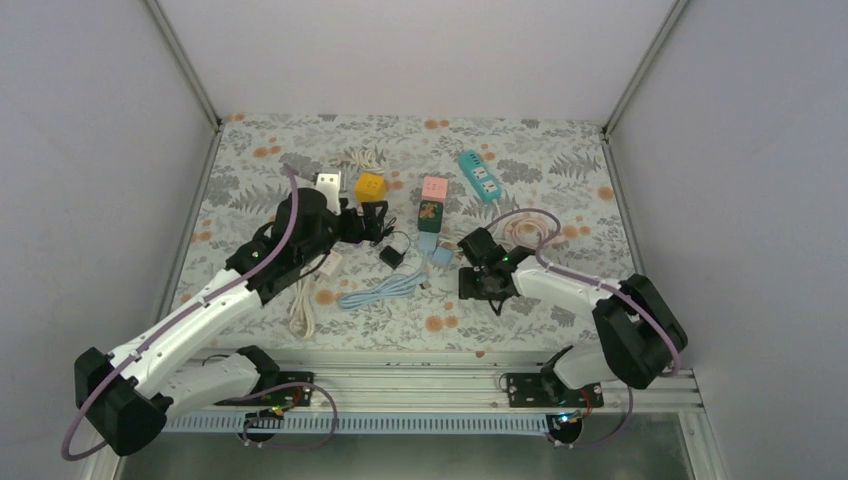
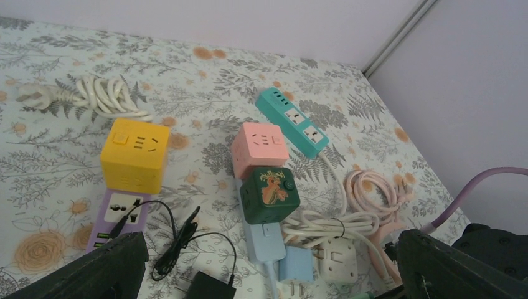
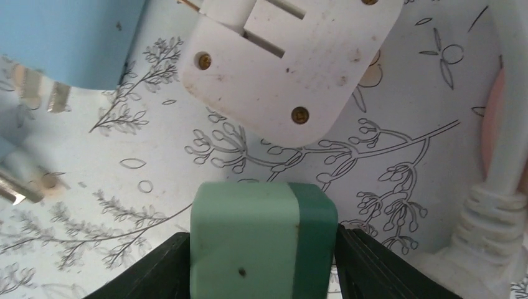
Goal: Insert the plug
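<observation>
The plug (image 3: 263, 237) is a two-tone green block between the black fingers (image 3: 373, 265) of my right gripper (image 3: 263, 255), which is closing on it just above the floral cloth. In the top view this right gripper (image 1: 487, 278) sits right of the table's middle. My left gripper (image 2: 268, 277) stands wide open with nothing between its fingers (image 2: 93, 268); it hovers left of centre (image 1: 365, 222). Ahead of it lie a dark green cube socket (image 2: 269, 194), a pink cube socket (image 2: 259, 147), a yellow cube socket (image 2: 135, 154) and a teal power strip (image 2: 292, 119).
A white plug (image 3: 292, 62) and a light blue plug (image 3: 68, 37) lie just beyond the green one. A black adapter (image 1: 392, 256) with thin cord, a purple socket (image 2: 118, 215), a pink cable coil (image 2: 373, 193), a light blue cable (image 1: 385, 290) and a white cable (image 1: 305, 305) crowd the middle.
</observation>
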Controlling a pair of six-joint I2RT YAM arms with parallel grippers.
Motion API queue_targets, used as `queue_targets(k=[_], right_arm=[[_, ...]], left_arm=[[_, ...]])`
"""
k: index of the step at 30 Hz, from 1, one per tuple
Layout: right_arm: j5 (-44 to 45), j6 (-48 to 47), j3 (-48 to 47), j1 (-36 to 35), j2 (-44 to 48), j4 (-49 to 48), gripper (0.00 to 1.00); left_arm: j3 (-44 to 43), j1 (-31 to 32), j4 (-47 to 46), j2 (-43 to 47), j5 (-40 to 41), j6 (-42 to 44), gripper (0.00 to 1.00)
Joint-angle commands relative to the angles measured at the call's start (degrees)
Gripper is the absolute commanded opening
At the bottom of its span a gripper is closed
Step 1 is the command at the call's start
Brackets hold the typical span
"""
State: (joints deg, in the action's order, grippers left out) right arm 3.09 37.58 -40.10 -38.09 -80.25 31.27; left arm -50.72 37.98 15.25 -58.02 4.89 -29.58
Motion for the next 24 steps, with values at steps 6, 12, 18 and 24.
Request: queue_targets(k=[6,12,18,24], right_arm=[[12.06,2.73,-4.33,-2.51,-6.26,5.40,0.57],[9.28,3.31,-3.63,-2.96,-0.87,2.09,0.41],[5.04,3.44,-3.01,-1.97,5.89,-1.44,0.40],[-6.40,3.76,-2.79,2.79,16.09,-9.67,0.42]], left_arm=[[-0.59,-0.51,0.17,-1.58,0.40,-1.28,1.00],[1.60,-0.54,-1.19,-1.17,0.18,-1.74,1.00],[4.48,-0.54,-3.85,-0.92,-0.92,-1.92,1.00],[10.32,-0.38,-12.11,1.33,-4.74,1.83,1.00]])
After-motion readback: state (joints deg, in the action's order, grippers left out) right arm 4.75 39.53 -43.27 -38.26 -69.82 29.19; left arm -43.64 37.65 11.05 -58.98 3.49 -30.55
